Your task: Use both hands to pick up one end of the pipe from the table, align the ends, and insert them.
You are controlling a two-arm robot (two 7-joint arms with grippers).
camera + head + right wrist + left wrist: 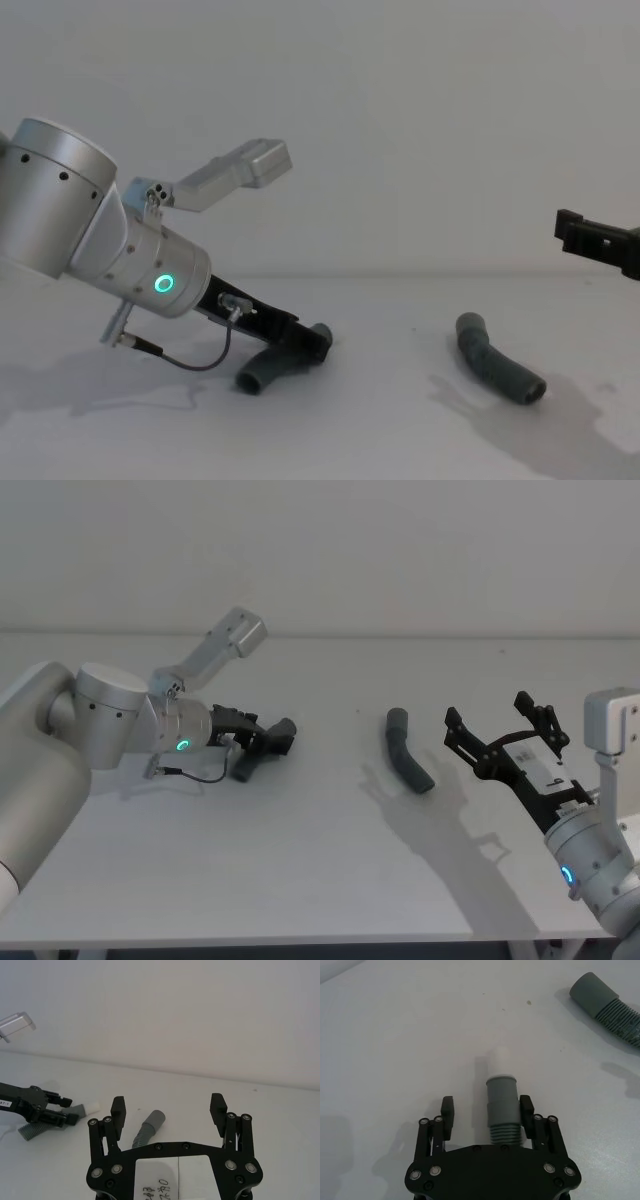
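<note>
One pipe piece [501, 1095], grey and ribbed with a narrow whitish tip [500, 1062], lies between the fingers of my left gripper [487, 1104]. The gripper is open: one finger touches the cuff and the other stands off it. In the head view this gripper [278, 735] is low over the table [300, 880] at the left, with the piece [246, 768] under it. The second piece [405, 752], bent and with a wide grey cuff [592, 991], lies free at mid-table. Right of it, my right gripper [487, 709] hovers wide open and empty, pointed toward that piece [149, 1127].
A grey block on a bracket [235, 635] sticks up from the left wrist, and a thin black cable [190, 775] loops beside it. White table stretches between the two pieces and in front of them. A plain wall stands behind.
</note>
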